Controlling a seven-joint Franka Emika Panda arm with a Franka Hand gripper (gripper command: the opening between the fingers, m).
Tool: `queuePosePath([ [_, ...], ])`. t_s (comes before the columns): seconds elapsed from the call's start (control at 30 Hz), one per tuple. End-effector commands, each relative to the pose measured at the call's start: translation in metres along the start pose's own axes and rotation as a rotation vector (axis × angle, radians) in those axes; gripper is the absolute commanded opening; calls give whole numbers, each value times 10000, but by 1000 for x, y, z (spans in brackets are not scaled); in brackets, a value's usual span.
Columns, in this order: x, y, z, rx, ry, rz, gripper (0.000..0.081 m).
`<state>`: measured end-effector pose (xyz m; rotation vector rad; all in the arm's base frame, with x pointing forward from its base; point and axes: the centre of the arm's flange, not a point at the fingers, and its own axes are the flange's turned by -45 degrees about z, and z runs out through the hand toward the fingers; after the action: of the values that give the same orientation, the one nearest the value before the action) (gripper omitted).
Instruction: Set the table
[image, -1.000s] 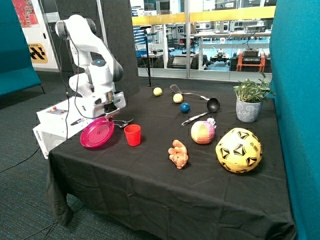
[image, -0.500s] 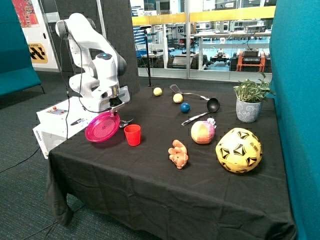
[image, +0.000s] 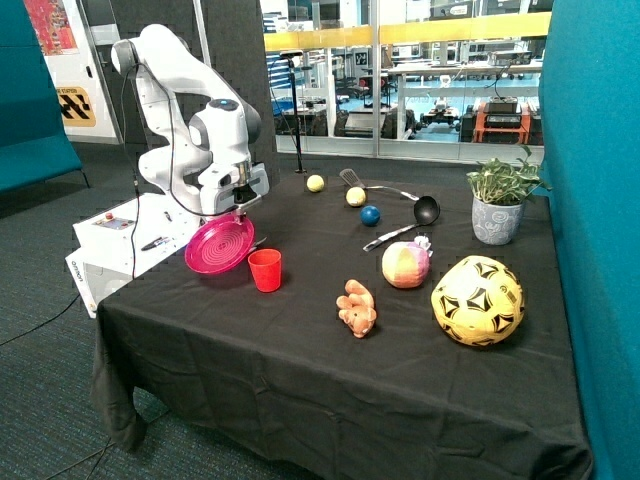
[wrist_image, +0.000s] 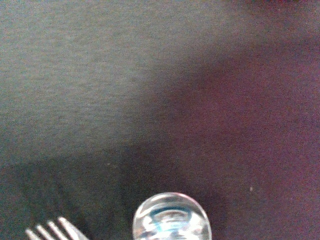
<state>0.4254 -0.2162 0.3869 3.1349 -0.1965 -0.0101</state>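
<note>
plate (image: 220, 245) tilted in jaws | above table (image: 300, 360) edge | beside cup (image: 265, 270)

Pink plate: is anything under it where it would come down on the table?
The plate hangs tilted from the pincer over the table. A fork lies below, and the red cup stands close beside.

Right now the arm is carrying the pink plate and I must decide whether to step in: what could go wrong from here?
1. The pincer grips the pink plate only at its rim, and it hangs steeply tilted, so it may slip or swing.
2. The red cup stands right beside the plate; lowering here could knock it over.
3. A fork lies on the table under the arm; a plate set on it would rock.
</note>
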Motion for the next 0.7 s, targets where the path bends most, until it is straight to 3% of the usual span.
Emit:
queuePosePath([
  [0.0,-2,-23,-9,8,64,-388,0],
  [0.5,-20,-42,-29,7,64,-861,0],
  [0.67,-30,-57,-37,5,64,-1402,0],
])
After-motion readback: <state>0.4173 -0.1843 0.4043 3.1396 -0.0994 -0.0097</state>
